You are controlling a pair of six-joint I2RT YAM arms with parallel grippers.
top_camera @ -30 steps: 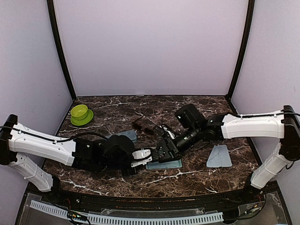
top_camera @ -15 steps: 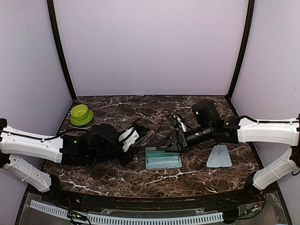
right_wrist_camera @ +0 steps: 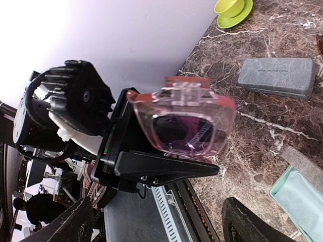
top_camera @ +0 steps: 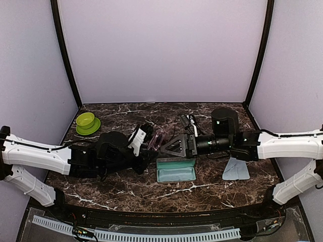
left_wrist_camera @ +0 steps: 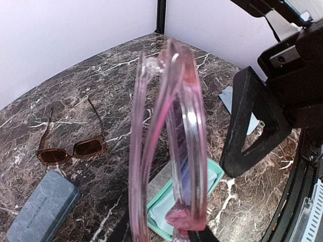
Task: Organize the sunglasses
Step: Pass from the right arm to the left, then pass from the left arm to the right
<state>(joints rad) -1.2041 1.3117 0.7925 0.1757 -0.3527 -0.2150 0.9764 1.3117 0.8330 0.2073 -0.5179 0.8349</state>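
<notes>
**Top view:** My left gripper [top_camera: 145, 142] is clamped on the purple pair [top_camera: 158, 139], holding it above the table just behind the open teal case [top_camera: 176, 160]. My right gripper [top_camera: 174, 146] faces it from the right, jaws spread wide and gripping nothing, tips just beside the lenses. I judge this a mid-air handover, with casing not yet done. The next move calls for a soft pinch on the frame, not the lenses, before the left lets go.

**Left wrist view:** The purple pair, folded, stands edge-on, pinched at its lower end. The brown pair [left_wrist_camera: 70, 151] lies unfolded on the table just beside the grey case [left_wrist_camera: 43, 214], well apart from both grippers.

**Right wrist view:** A purple lens fronts me squarely, ahead of my 2 spread fingers and touching neither.
</notes>
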